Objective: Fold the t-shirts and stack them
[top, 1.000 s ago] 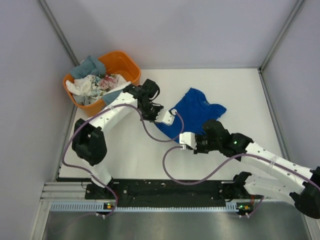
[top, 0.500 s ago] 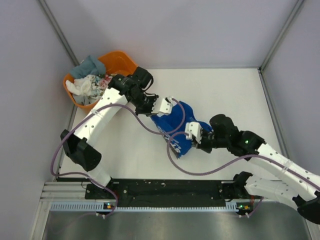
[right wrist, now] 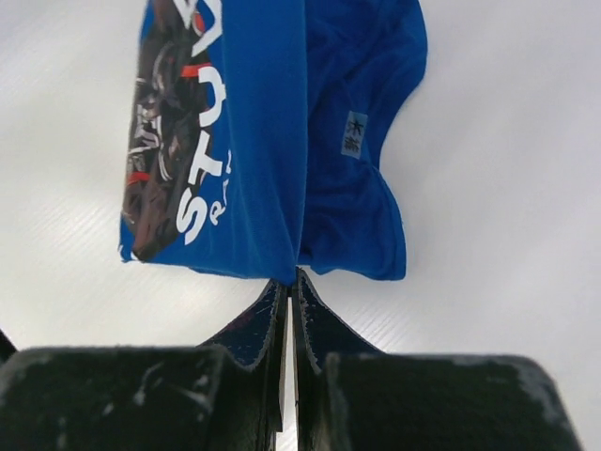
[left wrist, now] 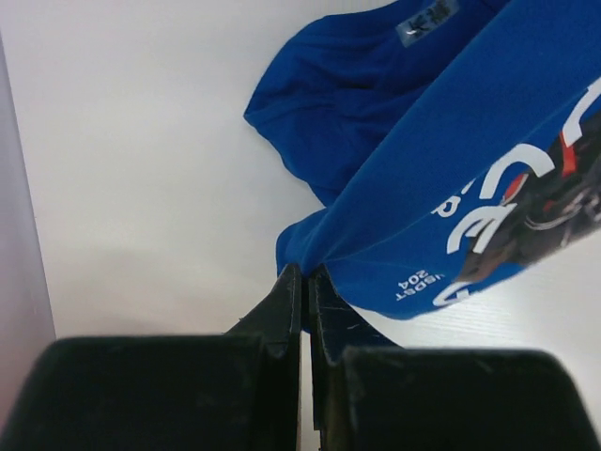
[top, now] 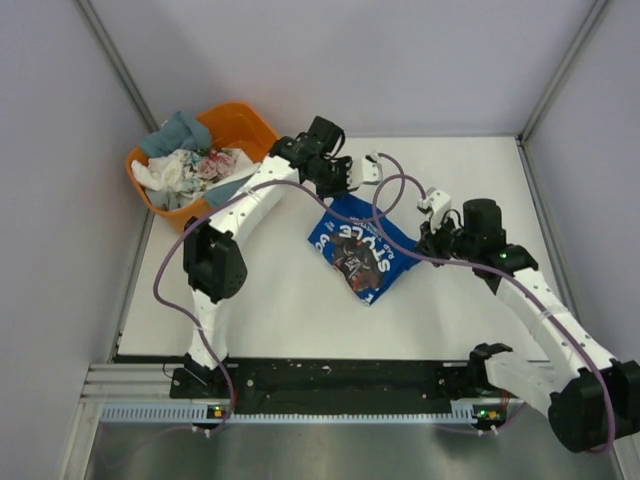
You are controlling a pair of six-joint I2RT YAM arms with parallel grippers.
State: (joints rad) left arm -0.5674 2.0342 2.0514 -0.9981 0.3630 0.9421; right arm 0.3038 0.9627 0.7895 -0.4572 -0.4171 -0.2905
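Royal blue cloth takes up the middle of the scene. The blue t-shirt [top: 360,250] is over the centre of the white counter [top: 265,300], doubled over. Its printed side faces the overhead camera, showing white lettering and a dark graphic.

The left pincer [left wrist: 302,280] is closed on a pinch of the shirt's edge at its far left corner, with the fingers pressed together on the cloth. The right pincer [right wrist: 290,282] is likewise clamped shut on a fold of the same shirt at the far right corner.

Both wrist views show the cloth falling away from the fingertips in two layers. The printed layer is on one side and a plain blue layer with a small neck label is behind it. The near end of the shirt seems to rest on the counter, though from above that contact is hard to confirm.

At the far left corner of the counter stands an orange tub [top: 258,128]. It holds the other t-shirts [top: 190,165], grey-blue, white and floral, in a loose heap well apart from the blue one.
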